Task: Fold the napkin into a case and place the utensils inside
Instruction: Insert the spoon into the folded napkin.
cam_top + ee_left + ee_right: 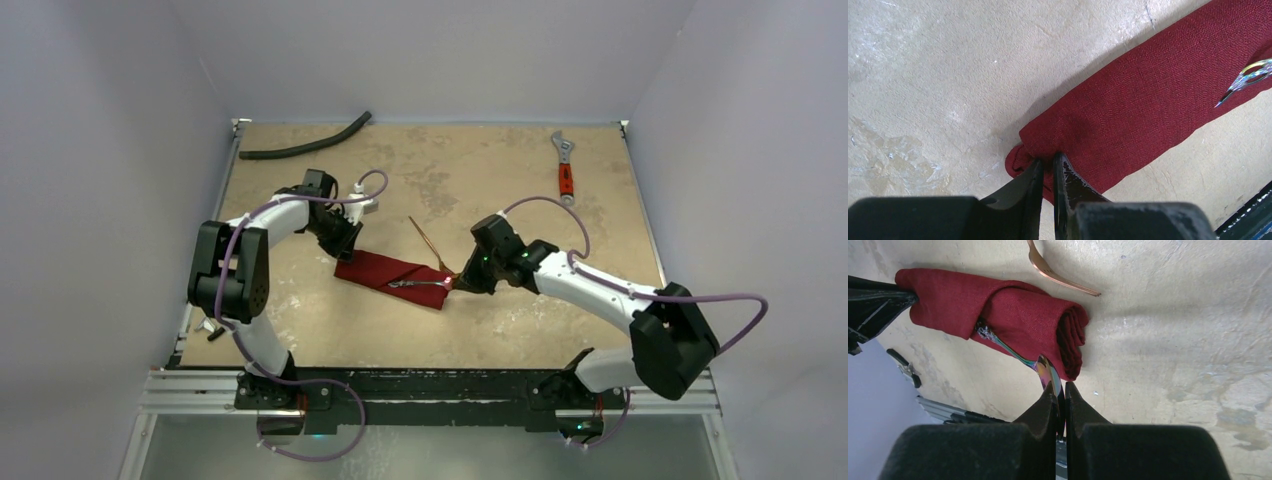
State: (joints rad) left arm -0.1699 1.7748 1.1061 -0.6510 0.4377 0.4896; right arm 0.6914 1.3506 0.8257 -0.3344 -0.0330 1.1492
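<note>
Case point(392, 278) lies between the claws. Left claw point(1048, 167) pinches its end; right claw point(1060, 390) clamps a utensil point(1008, 347) not yet in — a hard push could drag the case from that pinch and undo its fold.

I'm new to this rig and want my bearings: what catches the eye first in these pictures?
The dark red napkin, folded into a narrow pouch, stands out in the middle of the pale table. The left gripper pinches its left end, while the right gripper, at the other end, is shut on a shiny utensil whose tip is not yet tucked into the fold. A gold utensil lies loose just beyond the napkin.
</note>
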